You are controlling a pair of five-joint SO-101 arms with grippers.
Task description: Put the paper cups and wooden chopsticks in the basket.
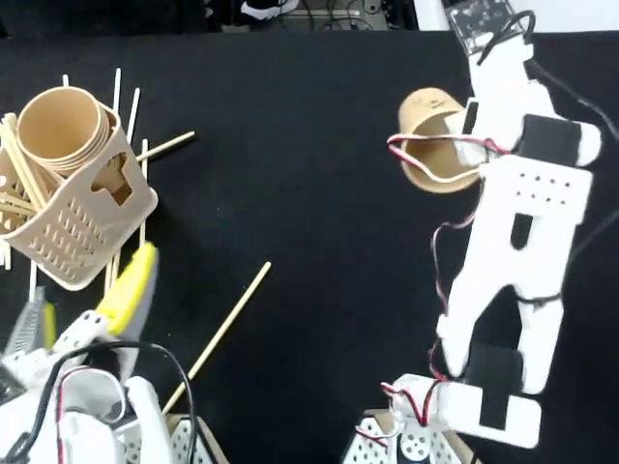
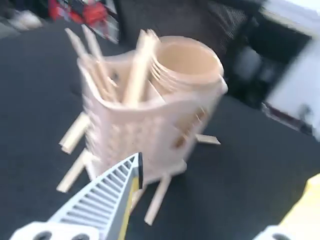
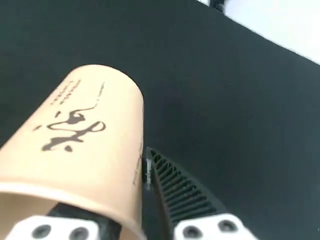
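My right arm: stretched out along the right side of the table (image 1: 290, 135), forearm running from its base at the near edge toward the far edge, wrist turned in toward the middle.
My right gripper (image 3: 143, 170): clamped on the rim of a paper cup (image 3: 85, 145); one jaw sits inside the mouth and the other presses the outer wall.
Paper cup: at the far right of the table, tipped on its side with its base pointing away from my wrist. I cannot tell whether it touches the cloth.
My left arm: folded low at the near left corner, wrist aimed at the basket (image 1: 82, 227).
My left gripper (image 2: 225, 172): jaws spread wide with nothing between them, just beside the basket's near side.
Basket: at the far left, holding stacked cups (image 1: 60, 126) and a bundle of chopsticks (image 2: 137, 70) standing on end.
Loose chopsticks: several poke out from under and around the basket. One lone chopstick (image 1: 227, 324) lies on the cloth between my two arms, apart from the basket.
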